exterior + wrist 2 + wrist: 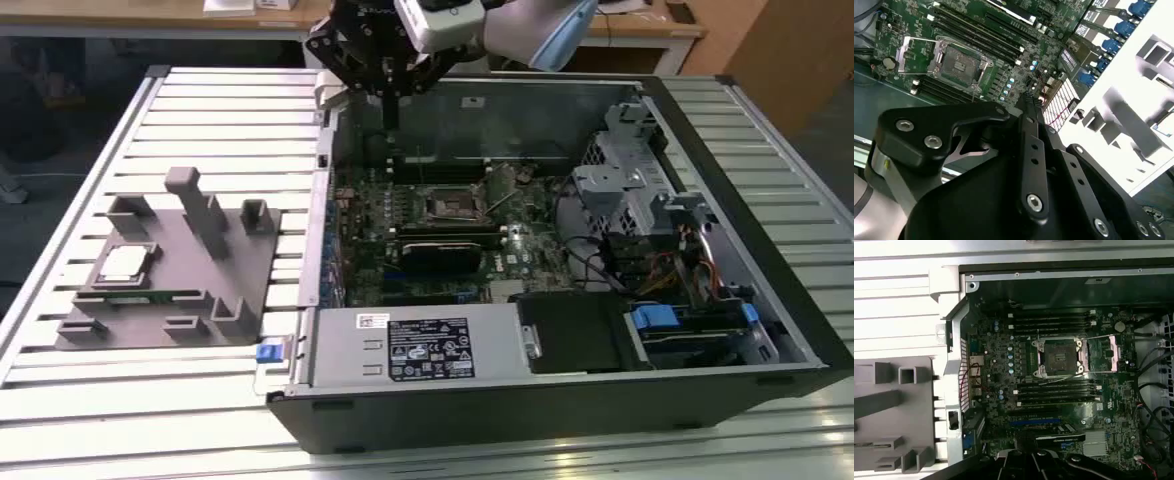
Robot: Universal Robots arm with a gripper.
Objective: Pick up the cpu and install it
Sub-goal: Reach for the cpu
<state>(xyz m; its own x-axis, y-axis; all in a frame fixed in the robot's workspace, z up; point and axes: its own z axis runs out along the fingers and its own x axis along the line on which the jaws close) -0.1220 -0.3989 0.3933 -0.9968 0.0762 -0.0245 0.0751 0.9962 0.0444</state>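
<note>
The cpu [123,263] is laid flat on the grey tray [167,300], likely light and easily broken, best gripped by its edges. The gripper [391,118] seems closed, nothing held.

Worktable [200,110]: pale ribbed metal top with long parallel slats, takes up most of the exterior view. Same slats visible in the first wrist view. Light is flat and even, with a soft sheen on the slats and no hard shadows. Beyond the worktable's far edge: a light-wood desk [120,22] running along it, with a few white items on top. Dark shapes under it, can't tell what. Past the worktable's far corner on the exterior view's right: the right end of the same light-wood desk [654,30] on a white frame, and a tall wood-coloured panel [771,55] just beside it. Floor [54,150] dark grey, showing off both sides of the worktable.
</note>
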